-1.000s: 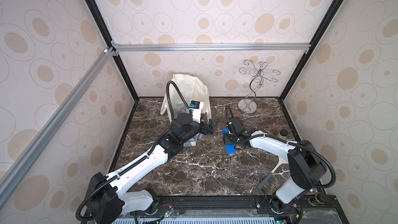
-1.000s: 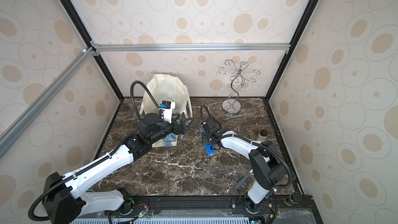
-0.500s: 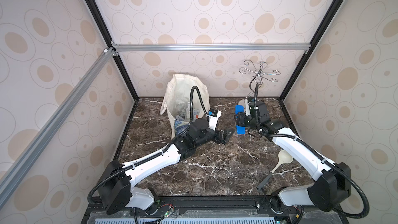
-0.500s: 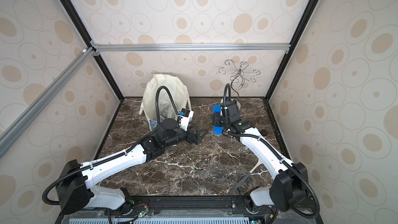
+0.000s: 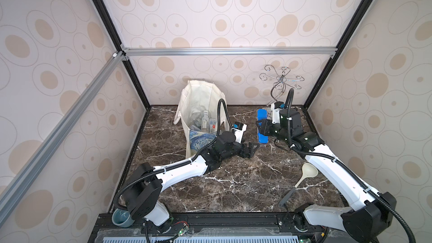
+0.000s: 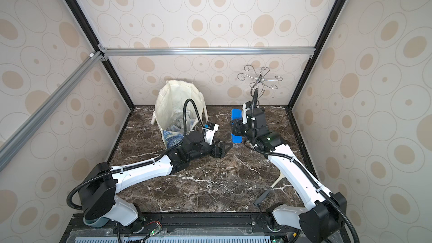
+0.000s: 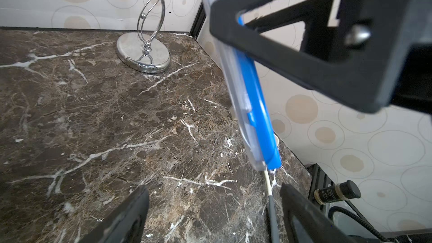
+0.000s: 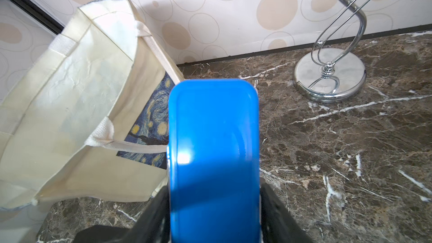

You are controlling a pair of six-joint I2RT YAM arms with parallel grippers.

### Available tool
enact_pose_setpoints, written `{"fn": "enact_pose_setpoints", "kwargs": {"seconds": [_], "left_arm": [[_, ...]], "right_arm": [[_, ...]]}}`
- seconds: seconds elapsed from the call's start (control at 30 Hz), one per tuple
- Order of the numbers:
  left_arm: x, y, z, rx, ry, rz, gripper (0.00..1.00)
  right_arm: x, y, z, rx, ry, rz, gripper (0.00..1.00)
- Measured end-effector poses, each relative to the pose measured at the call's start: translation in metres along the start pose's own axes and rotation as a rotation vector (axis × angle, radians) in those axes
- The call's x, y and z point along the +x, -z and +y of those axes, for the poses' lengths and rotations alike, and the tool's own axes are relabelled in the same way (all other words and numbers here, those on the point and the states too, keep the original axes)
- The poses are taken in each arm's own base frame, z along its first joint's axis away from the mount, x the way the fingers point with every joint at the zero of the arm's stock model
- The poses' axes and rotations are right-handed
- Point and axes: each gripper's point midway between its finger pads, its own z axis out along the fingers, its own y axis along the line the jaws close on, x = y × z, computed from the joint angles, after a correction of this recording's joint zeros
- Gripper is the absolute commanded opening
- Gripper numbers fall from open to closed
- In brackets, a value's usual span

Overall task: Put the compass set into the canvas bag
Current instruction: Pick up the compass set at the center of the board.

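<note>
The compass set (image 5: 261, 128) (image 6: 236, 129) is a flat blue case with a clear lid. It is held off the marble, on edge, right of the canvas bag (image 5: 198, 94) (image 6: 171, 99). My right gripper (image 5: 260, 127) (image 8: 214, 195) is shut on its middle. The bag stands open at the back. Its starry print (image 8: 154, 115) faces the case. My left gripper (image 5: 253, 151) (image 7: 214, 190) hovers between bag and case, open, nothing between its fingers. The case (image 7: 254, 113) hangs just beyond them.
A chrome wire stand (image 5: 280, 85) (image 8: 329, 73) rises at the back right, behind my right wrist. A cream ladle (image 5: 308, 171) lies on the marble near the right arm. A small dark-capped bottle (image 7: 336, 192) lies off the right edge. Several packets (image 5: 205, 120) sit in the bag.
My right gripper has lifted the blue case off the middle of the marble and carried it back and right. My left gripper has left the bag and moved toward the centre.
</note>
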Motion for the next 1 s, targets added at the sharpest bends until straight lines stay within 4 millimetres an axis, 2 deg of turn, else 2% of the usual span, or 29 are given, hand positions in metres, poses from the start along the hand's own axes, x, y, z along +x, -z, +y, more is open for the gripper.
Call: {"fn": "enact_pose_setpoints", "kwargs": {"seconds": [0.27,0.47,0.7,0.83,1.0], "left_arm": [[-0.018,-0.013,-0.019,0.090,0.030,-0.058,0.83],[-0.029,-0.021,-0.026,0.113,0.040,-0.085,0.66],[-0.024,-0.032,-0.023,0.117,0.064,-0.077,0.51],[-0.027,-0.033,-0.026,0.134,0.076,-0.090,0.39],[-0.034,-0.031,-0.031,0.159,0.077,-0.120,0.29]], "right_arm": [[0.005,-0.002,0.000,-0.010,-0.005,0.008,0.45],[0.008,-0.003,0.001,-0.024,-0.015,0.013,0.45],[0.006,0.000,0.003,-0.039,-0.034,-0.007,0.45],[0.001,0.003,0.006,-0.053,-0.039,-0.027,0.45],[0.000,0.004,0.010,-0.073,-0.041,-0.034,0.46]]}}
